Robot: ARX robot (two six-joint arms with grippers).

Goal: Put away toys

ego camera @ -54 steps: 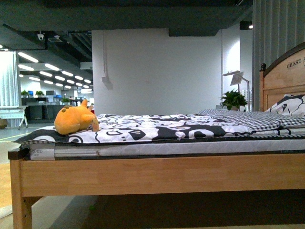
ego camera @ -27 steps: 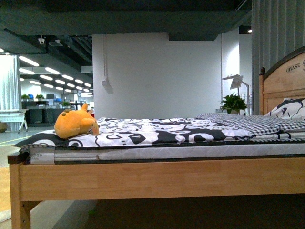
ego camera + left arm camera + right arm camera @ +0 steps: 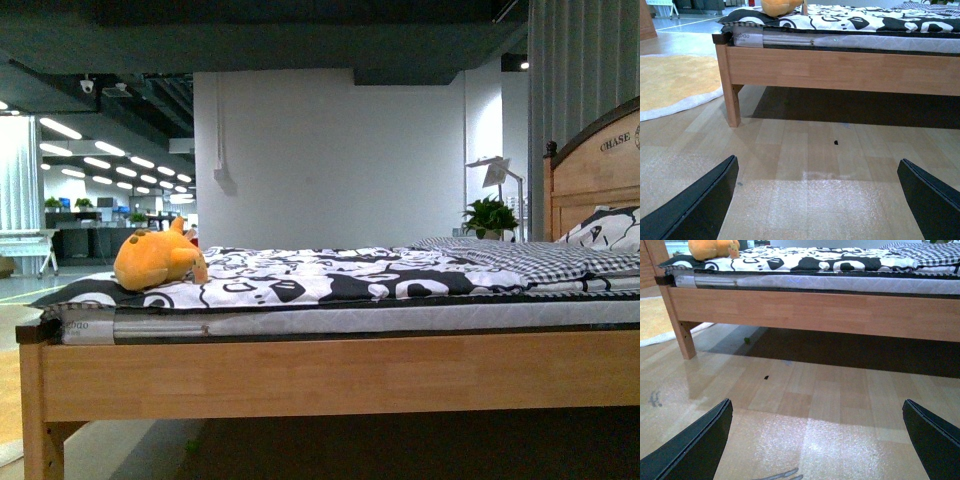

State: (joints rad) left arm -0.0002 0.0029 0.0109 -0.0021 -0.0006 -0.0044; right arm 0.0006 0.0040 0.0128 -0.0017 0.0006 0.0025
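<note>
The soft orange-yellow plush animal (image 3: 158, 261) lies above and ahead-left of my left gripper (image 3: 817, 159), seemingly nearer it than my right gripper (image 3: 817, 400), both spread empty.

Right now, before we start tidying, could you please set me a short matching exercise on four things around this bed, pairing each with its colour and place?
Things:
1. plush toy
2. potted plant
3. headboard
4. rug

Descriptions:
A. yellow, flat on the floor
B. green, beyond the bed
C. orange, lying on the black-and-white bedding
D. wooden, lettered CHASE

Pairs: 1-C, 2-B, 3-D, 4-A.
</note>
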